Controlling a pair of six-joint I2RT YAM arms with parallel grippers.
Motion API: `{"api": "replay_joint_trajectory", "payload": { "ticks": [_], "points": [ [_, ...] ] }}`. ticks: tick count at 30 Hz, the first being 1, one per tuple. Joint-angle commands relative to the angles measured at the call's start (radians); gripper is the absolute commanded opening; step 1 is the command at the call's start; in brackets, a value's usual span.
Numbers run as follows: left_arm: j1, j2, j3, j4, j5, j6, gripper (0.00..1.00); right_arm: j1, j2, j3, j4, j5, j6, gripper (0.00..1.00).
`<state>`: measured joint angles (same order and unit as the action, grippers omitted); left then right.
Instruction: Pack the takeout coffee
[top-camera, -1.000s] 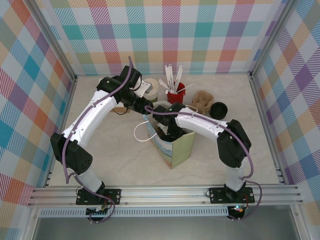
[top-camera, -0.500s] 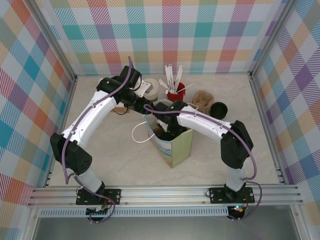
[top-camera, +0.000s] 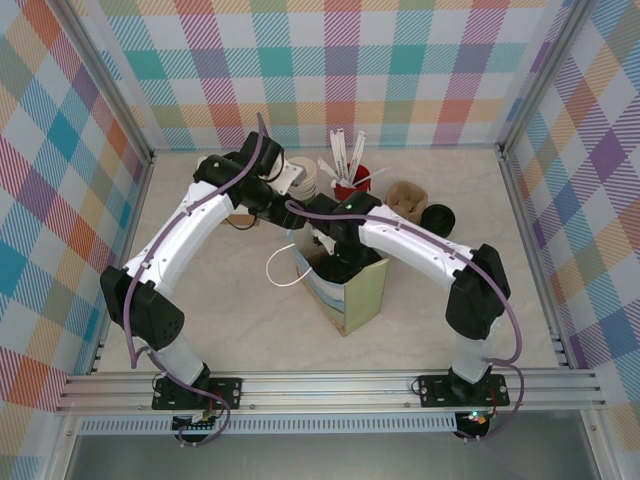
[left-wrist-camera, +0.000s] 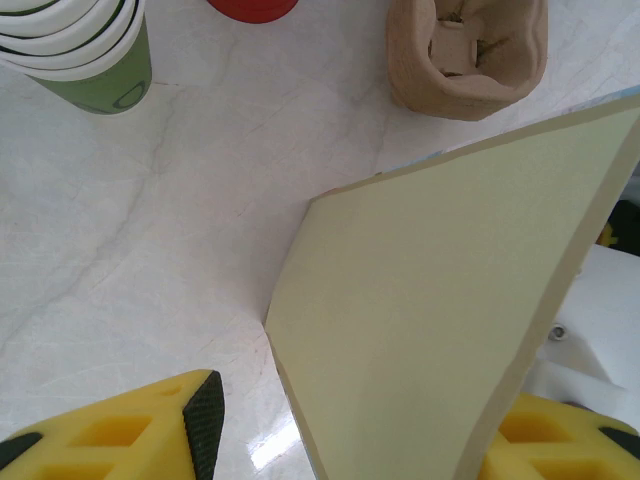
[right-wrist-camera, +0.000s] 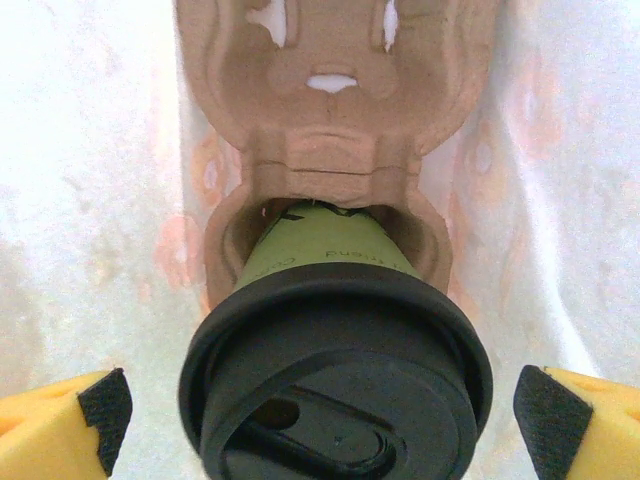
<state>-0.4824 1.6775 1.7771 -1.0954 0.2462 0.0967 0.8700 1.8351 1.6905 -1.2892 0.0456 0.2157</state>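
Observation:
In the right wrist view the takeout coffee (right-wrist-camera: 335, 370), green-sided under a round black lid, stands in a socket of a brown pulp cup carrier (right-wrist-camera: 330, 120) inside the paper bag (top-camera: 352, 295). My right gripper (right-wrist-camera: 322, 410) hangs open above it, reaching down into the bag's mouth. One yellow finger is on each side of the lid, and both are clear of it. My left gripper (left-wrist-camera: 370, 430) is at the bag's far rim. The bag's pale green wall (left-wrist-camera: 440, 300) passes between its open fingers, and there is a gap at the left pad (left-wrist-camera: 205, 420).
Behind the bag stand a stack of lidless cups (top-camera: 305, 175), a red cup of stirrers (top-camera: 350, 185), a spare pulp carrier (top-camera: 405, 198) and black lids (top-camera: 437, 218). The bag's white cord handle (top-camera: 285, 265) loops out to its left. Checked walls enclose the table.
My right arm has shifted toward the back over the bag's mouth, and its jaws have widened a little. The left arm has not moved.

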Motion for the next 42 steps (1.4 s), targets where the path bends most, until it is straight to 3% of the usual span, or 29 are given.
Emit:
{"api": "replay_joint_trajectory", "payload": {
  "ticks": [1,42],
  "points": [
    [0.003,-0.027,-0.009,0.002,0.015,-0.001,0.54,0.0,-0.047,0.048,-0.055,0.007,-0.014,1.0],
    [0.003,-0.023,-0.014,0.008,0.016,-0.008,0.54,-0.001,-0.119,0.36,-0.231,0.032,-0.016,1.0]
  ]
}}
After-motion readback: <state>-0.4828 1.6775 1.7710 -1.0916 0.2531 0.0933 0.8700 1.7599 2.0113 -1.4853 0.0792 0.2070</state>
